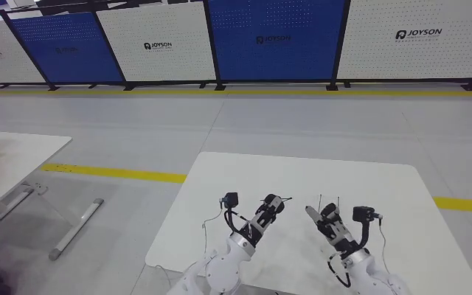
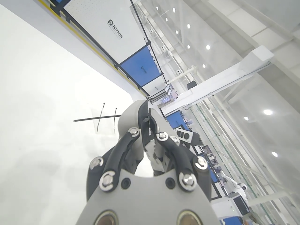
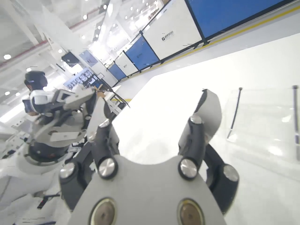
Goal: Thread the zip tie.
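Note:
My left gripper [image 2: 148, 112] is shut on a black zip tie [image 2: 96, 118], whose thin tail sticks out sideways past the fingertips above the white table [image 1: 310, 173]. In the top view this gripper [image 1: 271, 205] sits at the table's near middle, and the held tie [image 1: 285, 198] pokes toward the other arm. Two more black zip ties [image 3: 235, 113] [image 3: 295, 118] lie side by side on a clear plastic sheet [image 3: 262, 122]. My right gripper [image 3: 154, 104] is open and empty, just short of that sheet. Seen from above, it [image 1: 318, 215] is close behind the loose ties [image 1: 320, 198].
The table's near edge is close to both arms. A second white table [image 1: 22, 155] stands off to the left across the floor. Blue and white panels [image 1: 273, 40] fence the far side.

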You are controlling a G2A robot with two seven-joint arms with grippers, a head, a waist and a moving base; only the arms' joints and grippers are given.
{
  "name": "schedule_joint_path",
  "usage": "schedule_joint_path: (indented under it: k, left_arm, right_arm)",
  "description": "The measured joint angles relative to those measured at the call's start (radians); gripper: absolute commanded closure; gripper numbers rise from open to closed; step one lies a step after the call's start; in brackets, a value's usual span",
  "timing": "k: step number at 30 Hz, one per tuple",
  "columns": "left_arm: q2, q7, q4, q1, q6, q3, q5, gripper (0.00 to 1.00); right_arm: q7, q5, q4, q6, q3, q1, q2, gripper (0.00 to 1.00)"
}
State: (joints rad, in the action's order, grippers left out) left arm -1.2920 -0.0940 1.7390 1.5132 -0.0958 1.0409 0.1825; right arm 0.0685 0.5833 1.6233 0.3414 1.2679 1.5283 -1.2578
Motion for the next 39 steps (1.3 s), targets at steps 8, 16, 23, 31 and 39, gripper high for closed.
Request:
schedule_joint_path:
  k: [8,16,23,31,39]
  left_arm:
    - [-0.008,0.014,-0.018,-0.025,0.046,-0.022,-0.02,1.0]
    - [-0.008,0.026,-0.018,-0.027,0.05,-0.027,-0.023,1.0]
    - [-0.019,-0.062,-0.031,-0.044,0.076,-0.038,-0.007,1.0]
    - [-0.056,-0.285,-0.098,-0.11,0.124,-0.107,-0.001,1.0]
    - [-0.055,-0.281,-0.097,-0.109,0.123,-0.106,-0.001,1.0]
  right_arm:
    - [-0.081,-0.149,0.117,-0.001,0.143,0.123,0.032,0.0]
    - [-0.079,-0.151,0.116,-0.001,0.143,0.122,0.032,0.0]
    - [-0.057,-0.188,0.119,-0.012,0.151,0.111,0.031,0.0]
    - [-0.057,-0.326,0.107,-0.018,0.241,0.111,0.034,0.0]
    - [-0.022,-0.341,0.107,-0.024,0.24,0.107,0.034,0.0]
